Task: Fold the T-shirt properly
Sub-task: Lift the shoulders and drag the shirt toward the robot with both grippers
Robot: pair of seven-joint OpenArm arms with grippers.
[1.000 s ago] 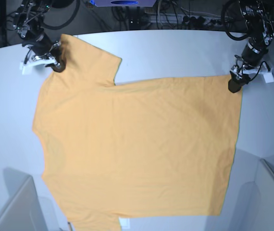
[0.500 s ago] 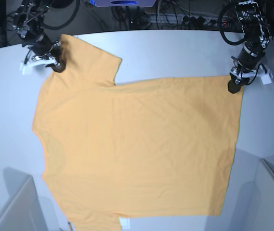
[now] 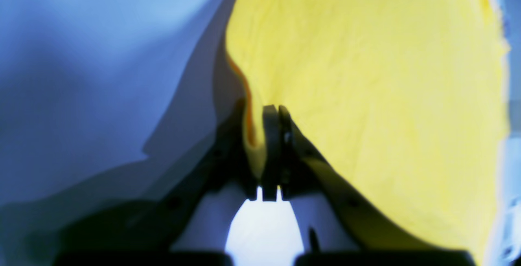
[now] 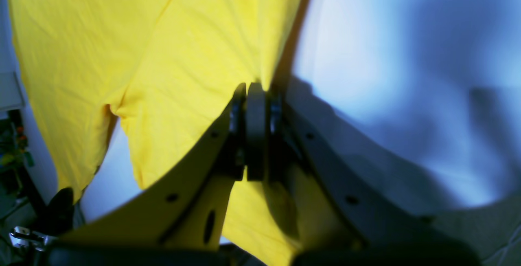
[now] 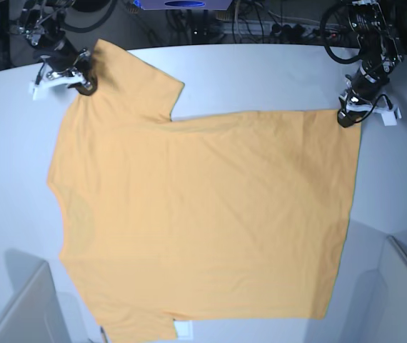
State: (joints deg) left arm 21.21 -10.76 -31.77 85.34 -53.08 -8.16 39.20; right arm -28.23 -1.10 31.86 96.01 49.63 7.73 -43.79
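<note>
T-shirt (image 5: 203,214): light orange, plain side up, spread flat across the white table (image 5: 260,78). Right gripper (image 5: 86,84): clenched on the shoulder edge at 10 o'clock of the cloth. Left gripper (image 5: 345,118): clenched on the hem corner at 2 o'clock, fabric pinched between the pads.

we see the t-shirt (image 5: 203,214) as plain light orange, no print showing, on the pale grey-white table (image 5: 275,78); in our wrist views it reads bright yellow against blue-tinted white.
</note>
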